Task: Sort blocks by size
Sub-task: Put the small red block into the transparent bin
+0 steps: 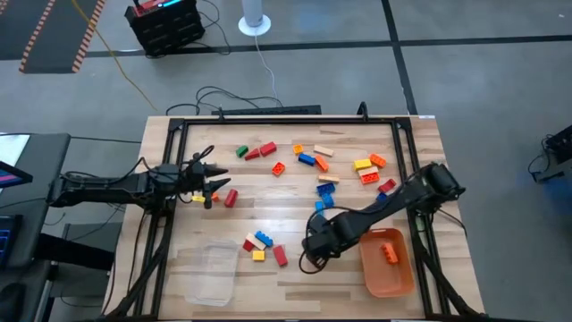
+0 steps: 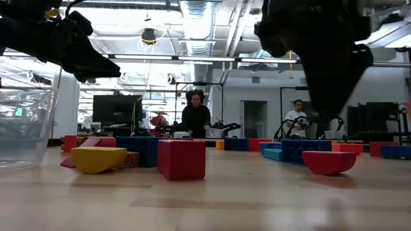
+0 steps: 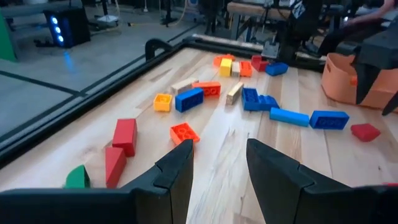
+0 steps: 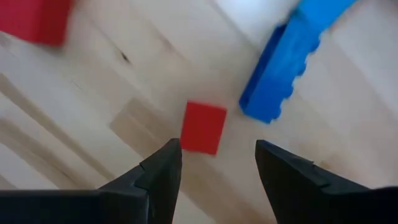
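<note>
Right tool (image 4: 217,163) hangs open, empty, over one small red block (image 4: 203,127) beside two blue blocks (image 4: 287,56) mid-worktop (image 1: 295,277); one orange block (image 1: 390,251) sits in the orange tray (image 1: 398,277); left tool (image 3: 219,165) part-open, empty.

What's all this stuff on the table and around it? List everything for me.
blocks: many; red, blue, yellow, orange, green, tan; scattered across the table.
orange block: one, inside the orange tray.
orange tray: one, near right corner.
clear tray: one, empty, near left.
table: one, pale wood, black frame.
people: two, in the room behind.
left gripper: open, empty, left side.
right gripper: open, above a small red block.
</note>
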Controlling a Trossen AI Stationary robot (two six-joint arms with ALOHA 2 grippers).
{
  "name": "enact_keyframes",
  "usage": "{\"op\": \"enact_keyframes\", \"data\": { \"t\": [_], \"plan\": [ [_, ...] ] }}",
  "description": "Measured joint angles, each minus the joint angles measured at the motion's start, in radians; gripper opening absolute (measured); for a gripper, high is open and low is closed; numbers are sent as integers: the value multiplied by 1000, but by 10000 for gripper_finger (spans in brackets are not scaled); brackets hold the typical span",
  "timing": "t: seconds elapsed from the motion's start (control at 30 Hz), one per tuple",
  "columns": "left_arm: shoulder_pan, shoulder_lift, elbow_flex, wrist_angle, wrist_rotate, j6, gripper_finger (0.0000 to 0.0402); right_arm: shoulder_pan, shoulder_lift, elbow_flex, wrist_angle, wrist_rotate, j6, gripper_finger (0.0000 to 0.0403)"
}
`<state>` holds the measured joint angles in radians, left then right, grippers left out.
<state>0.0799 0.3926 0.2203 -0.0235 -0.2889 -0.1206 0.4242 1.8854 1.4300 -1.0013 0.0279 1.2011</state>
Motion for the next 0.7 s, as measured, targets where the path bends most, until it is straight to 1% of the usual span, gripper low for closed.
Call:
{"op": "enact_keyframes", "data": {
  "t": [0.13, 0.37, 0.57, 0.7],
  "plan": [
    [0, 0, 0, -15, 1, -14, 142, 17, 35, 46, -34, -6, 34, 234],
    [0, 0, 0, -9, 1, -2, 142, 42, 135, 68, -35, -10, 48, 234],
    [0, 0, 0, -3, 1, 18, 142, 45, 132, 74, -16, 17, 103, 234],
    [0, 0, 0, 1, 1, 25, 142, 39, 132, 57, 4, 31, 108, 234]
  ]
}}
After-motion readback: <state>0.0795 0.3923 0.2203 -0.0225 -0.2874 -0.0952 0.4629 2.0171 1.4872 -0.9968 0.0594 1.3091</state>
